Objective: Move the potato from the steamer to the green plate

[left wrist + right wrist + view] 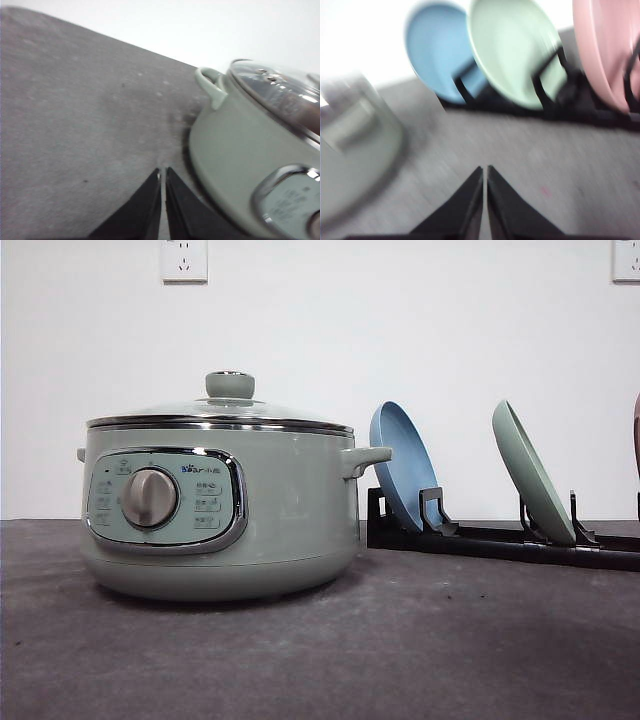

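The sage-green steamer [220, 510] stands on the grey table at left of centre, its glass lid with the green knob [229, 385] on. The potato is hidden. The green plate [532, 485] stands on edge in a black rack [500, 538] at the right, and shows blurred in the right wrist view [512, 50]. My left gripper [163, 171] is shut, hovering over the table beside the steamer [250, 160]. My right gripper [485, 168] is shut with nothing in it, pointing toward the rack from a short distance.
A blue plate [403, 465] leans in the same rack, left of the green one [440, 50]. A pink plate [607, 50] stands to the right of the green one. Open grey table lies in front of the steamer and rack.
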